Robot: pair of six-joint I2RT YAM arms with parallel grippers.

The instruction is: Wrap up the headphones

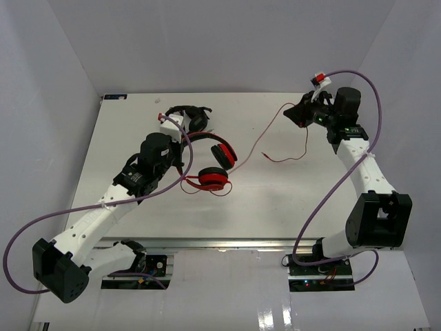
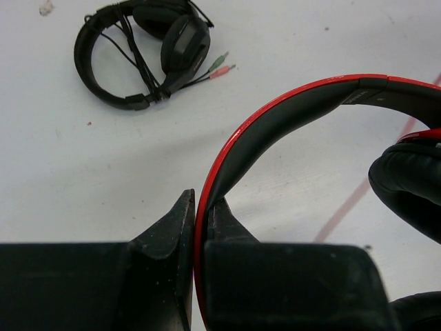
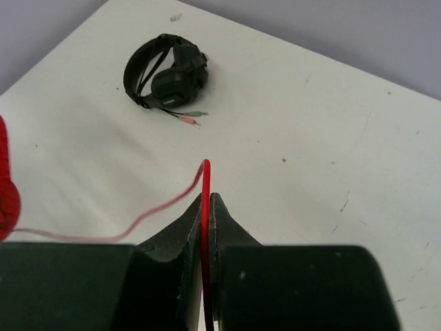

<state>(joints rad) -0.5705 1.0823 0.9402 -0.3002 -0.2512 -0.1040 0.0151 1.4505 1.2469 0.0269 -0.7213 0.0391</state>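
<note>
Both arms, left [image 1: 96, 214] and right [image 1: 368, 176]: white link shells, black joint housings. A purple cable [image 1: 358, 71] loops off each. Left tool [image 2: 202, 200] and right tool [image 3: 207, 198]: matte black wedge fingers, lightly speckled. Green light [image 1: 322, 121] on the right wrist.

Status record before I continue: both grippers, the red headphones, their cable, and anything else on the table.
left gripper: shut on the headband of the red headphones
right gripper: shut on the cable, raised toward the far right of the table
red headphones: held above the table by the left arm
cable: not wrapped; runs loose from the headphones to the right gripper, and the rest trails back onto the table
black headphones: far left, apart from both grippers, own cord bundled
</note>
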